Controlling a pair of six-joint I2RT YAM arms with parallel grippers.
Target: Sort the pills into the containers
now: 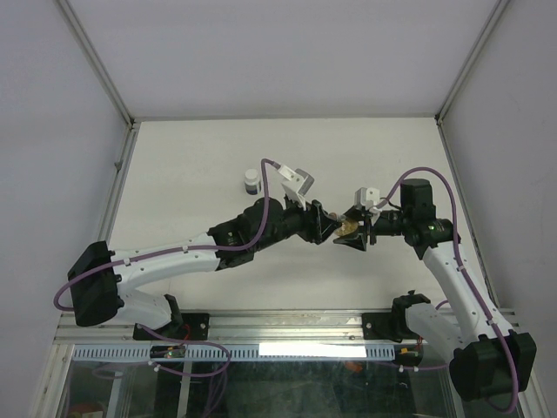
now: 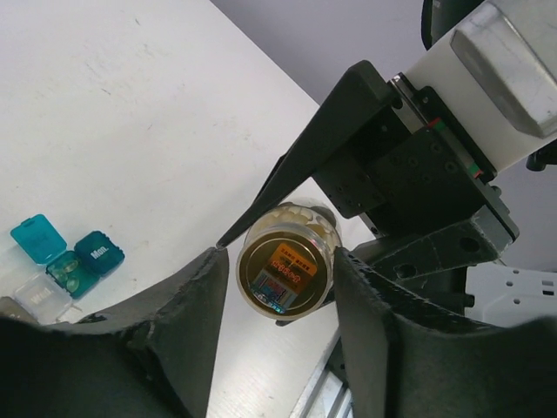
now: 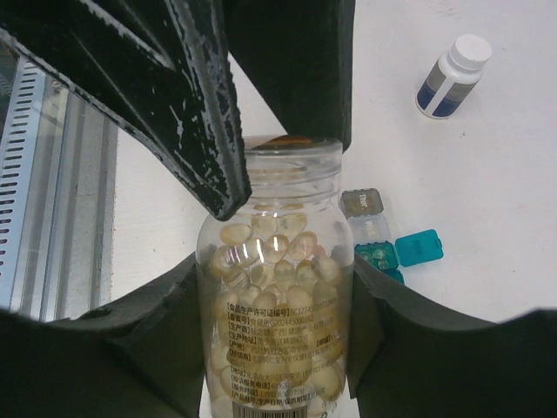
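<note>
A clear pill bottle [image 3: 277, 305] full of yellowish pills [image 3: 278, 252] hangs above the table, and my right gripper [image 3: 277, 283] is shut on its body. My left gripper [image 2: 280, 261] faces the bottle's gold cap end [image 2: 285, 268]. Its fingers [image 2: 196, 305] flank the cap with a thin gap on one side, so it is open. Both grippers meet at mid-table [image 1: 344, 229]. The containers lie on the table below. The teal one [image 3: 419, 246] has an open lid and a few pills inside, and the grey one [image 3: 361, 202] is beside it. The teal boxes [image 2: 98, 252] also show in the left wrist view.
A white bottle with a dark blue label [image 1: 251, 181] stands upright left of the grippers, farther back, and the right wrist view shows this bottle [image 3: 452, 78] too. A metal rail [image 1: 287, 326] runs along the table's near edge. Frame posts rise at both back corners.
</note>
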